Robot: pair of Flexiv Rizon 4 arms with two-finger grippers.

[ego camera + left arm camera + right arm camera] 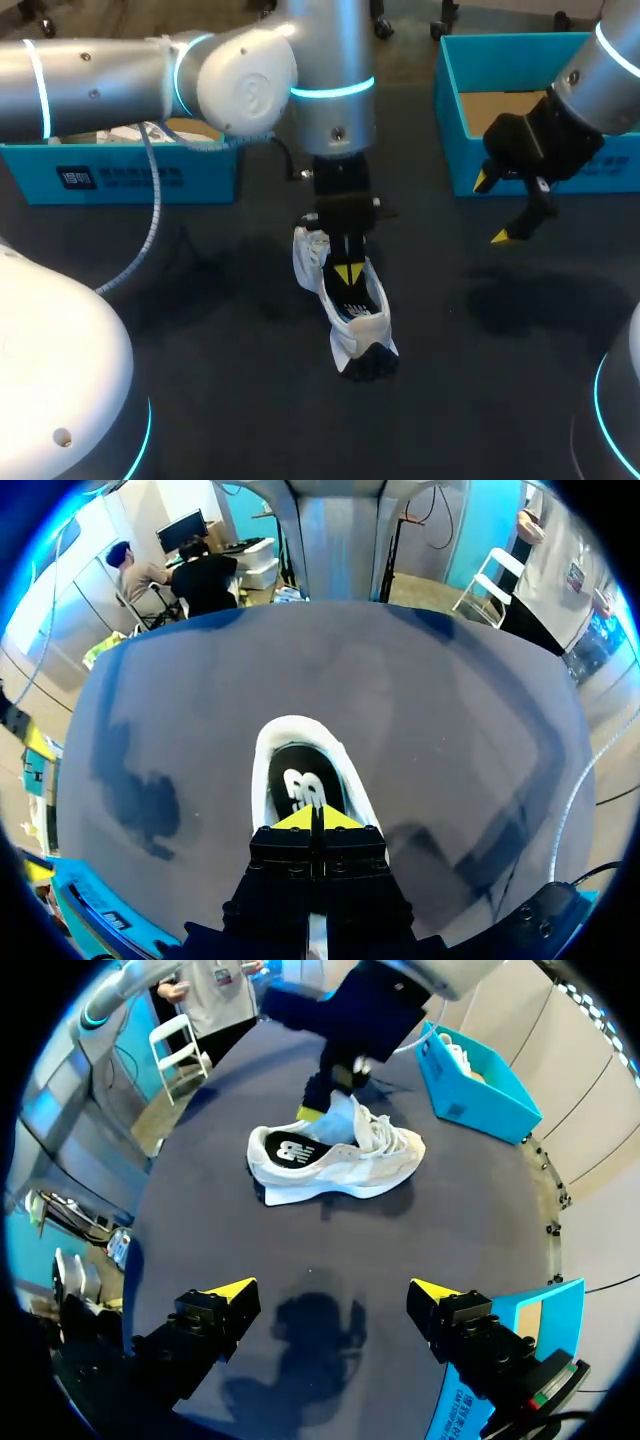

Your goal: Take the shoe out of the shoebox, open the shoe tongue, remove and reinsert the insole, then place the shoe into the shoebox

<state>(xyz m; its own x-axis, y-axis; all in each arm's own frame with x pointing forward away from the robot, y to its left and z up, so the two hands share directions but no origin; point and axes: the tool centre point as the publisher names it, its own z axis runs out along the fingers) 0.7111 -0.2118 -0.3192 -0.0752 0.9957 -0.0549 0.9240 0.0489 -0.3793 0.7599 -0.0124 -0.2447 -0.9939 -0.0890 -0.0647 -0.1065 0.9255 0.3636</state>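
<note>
**Shoe** (372,318): white low trainer with a soft fabric upper and a thick, rounded foam-like sole. It stands upright on the dark matte worktop (230,400), outside both boxes.

**Laces** (378,1132): white cord, loose and bunched at the shoe's front.

**Insole** (295,780): black, thin and flat, seated inside the shoe. It is probably pliable.

**Left tool** (312,820): narrow, with its tips pressed together. It reaches down into the shoe's mouth over the insole. Whether it pinches the insole cannot be told.

**Right tool** (330,1300): wide and empty, well apart from the shoe on the right arm's side.

**Shoebox** (450,110): stiff blue card, open, with a bare brown floor. It sits beyond the shoe towards the right arm.

**Second box** (120,178): the same make, beyond the shoe towards the left arm, with white contents.

**Hazards:**
- Nothing steadies the shoe, so a pull on the insole may lift or tip the light shoe instead of freeing the insole.
- The thin insole may slip from the tips or crease.
- The loose laces could snag a finger.
</note>
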